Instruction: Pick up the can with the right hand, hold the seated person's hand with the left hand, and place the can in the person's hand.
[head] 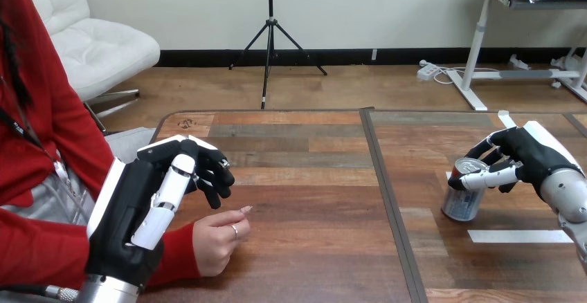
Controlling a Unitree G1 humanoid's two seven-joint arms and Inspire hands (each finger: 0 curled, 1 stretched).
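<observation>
Can (462,205) on counter (311,178), right hand (531,154) wrapped round it, far left of can left hand (135,196) half-open over person's hand (218,239)

Left robot hand (138,213) hovers relaxed; right robot hand (529,154) grips.

Near left, the black-and-white left hand (131,206) covers part of the forearm behind the person's hand (220,237). At right, the right hand (533,154) hides part of the silver metal can's (460,203) near side, and its silver forearm (564,196) runs off your right edge.
</observation>
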